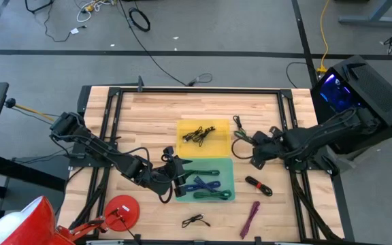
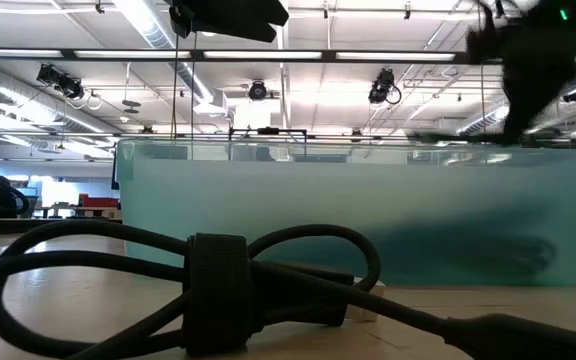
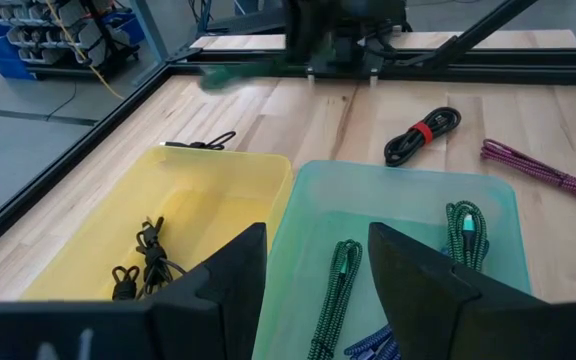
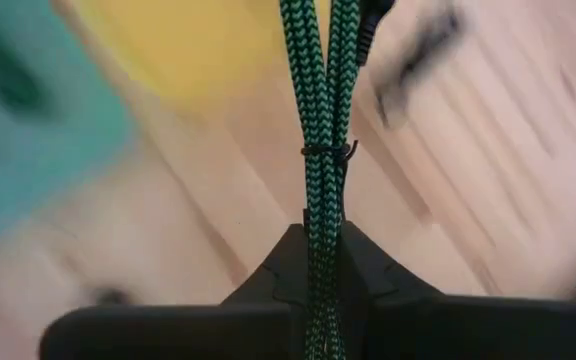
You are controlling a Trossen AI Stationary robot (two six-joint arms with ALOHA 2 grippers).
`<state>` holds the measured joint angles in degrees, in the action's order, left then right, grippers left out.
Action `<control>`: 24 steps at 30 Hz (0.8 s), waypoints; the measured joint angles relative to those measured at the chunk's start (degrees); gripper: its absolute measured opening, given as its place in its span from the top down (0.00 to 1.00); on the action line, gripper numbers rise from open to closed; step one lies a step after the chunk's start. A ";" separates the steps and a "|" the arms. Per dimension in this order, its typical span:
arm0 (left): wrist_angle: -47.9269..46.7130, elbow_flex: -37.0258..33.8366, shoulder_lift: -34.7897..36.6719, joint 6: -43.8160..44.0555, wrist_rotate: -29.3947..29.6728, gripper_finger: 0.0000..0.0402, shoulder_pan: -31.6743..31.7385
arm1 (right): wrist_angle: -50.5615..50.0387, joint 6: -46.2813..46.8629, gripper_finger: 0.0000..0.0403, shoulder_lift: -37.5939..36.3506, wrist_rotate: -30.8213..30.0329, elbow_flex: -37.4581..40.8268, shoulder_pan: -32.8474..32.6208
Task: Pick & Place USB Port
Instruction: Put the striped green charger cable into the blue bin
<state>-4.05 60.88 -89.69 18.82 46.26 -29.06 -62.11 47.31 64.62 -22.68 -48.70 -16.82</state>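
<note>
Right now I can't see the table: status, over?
Right claw shut on green braided cable, right of yellow bin. Left claw open, empty, over green bin. Nothing blocking.

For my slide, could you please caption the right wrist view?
Right gripper shut on a green braided cable.

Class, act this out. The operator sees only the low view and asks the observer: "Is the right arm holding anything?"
Observer: Yes, its jaws are shut on a green braided cable bundle.
Operator: What's inside the translucent teal plastic bin?
Observer: More green braided cables and two blue cables.
Operator: Is there another bin?
Observer: Yes, a yellow plastic bin stands right beside it, holding black cables.
</note>
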 joint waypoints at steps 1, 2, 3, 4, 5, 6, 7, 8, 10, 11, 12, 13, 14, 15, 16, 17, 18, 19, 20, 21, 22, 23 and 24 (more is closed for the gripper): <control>0.00 0.00 0.00 0.00 0.03 0.55 0.00 | 0.64 -1.30 0.95 0.00 -0.43 -2.09 -0.10; 0.00 0.00 0.00 -0.01 0.14 0.55 0.00 | 1.30 -2.52 0.95 -0.04 -0.62 -3.78 -0.22; 0.00 0.00 0.00 -0.01 0.40 0.55 0.00 | 2.20 -3.79 0.95 -0.03 -0.52 -5.16 -0.45; 0.00 0.00 0.00 -0.01 0.48 0.55 0.00 | 3.79 -5.04 0.95 -0.01 -0.39 -6.35 -0.77; 0.00 0.00 0.00 -0.03 0.52 0.55 0.03 | 6.16 -6.06 0.95 -0.01 -0.37 -7.35 -1.16; 0.00 0.00 0.00 -0.09 0.70 0.55 0.19 | 8.82 -7.03 0.95 -0.04 0.08 -8.01 -1.54; 0.00 0.00 0.00 -0.09 0.92 0.55 0.30 | 11.77 -8.23 0.95 -0.06 1.05 -8.12 -1.95; 0.00 -0.01 0.00 -0.08 1.13 0.55 0.47 | 14.54 -9.36 0.95 0.16 2.11 -8.12 -2.41; 0.00 0.00 0.00 -0.09 1.28 0.55 0.94 | 19.73 -11.12 0.95 1.19 3.62 -8.12 -3.68; 0.00 -0.01 0.00 -0.09 1.30 0.55 1.24 | 21.53 -11.48 0.95 1.93 4.16 -8.12 -4.40; 0.00 0.00 0.00 -0.11 1.31 0.55 1.47 | 23.08 -11.78 0.95 2.83 4.43 -8.12 -5.16; 0.00 0.00 0.00 -0.17 1.31 0.55 1.73 | 24.59 -11.81 0.95 3.98 4.78 -8.12 -5.88; 0.00 0.00 0.00 -0.31 1.31 0.55 1.99 | 25.82 -11.73 0.95 5.30 5.16 -8.12 -6.61; 0.00 -0.01 0.00 -0.64 1.31 0.55 2.28 | 26.88 -11.76 0.95 6.74 5.74 -8.12 -7.26; 0.00 -0.01 0.00 -0.85 1.31 0.55 2.59 | 28.06 -11.66 0.95 8.39 6.15 -8.12 -7.96; 0.00 0.00 0.00 -1.19 1.31 0.55 2.84 | 29.37 -11.26 0.95 10.18 6.34 -8.12 -8.62; 0.06 0.00 0.00 -1.50 1.31 0.55 3.12 | 30.86 -10.96 0.95 12.07 6.71 -8.12 -9.23; 0.15 0.00 0.00 -1.52 1.31 0.55 3.35 | 32.54 -10.78 0.95 14.00 7.18 -8.10 -9.86; 0.17 0.00 0.00 -1.52 1.31 0.55 3.67 | 34.52 -10.71 0.95 15.91 7.84 -8.10 -10.46; 0.17 0.00 0.00 -1.52 1.31 0.55 3.93 | 36.43 -10.87 0.95 17.65 8.68 -8.10 -10.95; 0.16 0.00 0.00 -1.55 1.31 0.55 4.18 | 38.20 -11.09 0.95 19.33 9.60 -8.10 -11.38; 0.17 0.00 0.00 -1.57 1.31 0.55 4.39 | 39.92 -11.16 0.95 20.91 10.32 -8.10 -11.70; 0.17 0.00 0.00 -1.56 1.31 0.55 4.56 | 41.50 -11.17 0.95 22.19 11.09 -8.08 -12.00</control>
<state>-3.88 60.88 -89.69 17.25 47.57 -24.50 -20.61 36.14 86.81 -11.59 -56.78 -28.82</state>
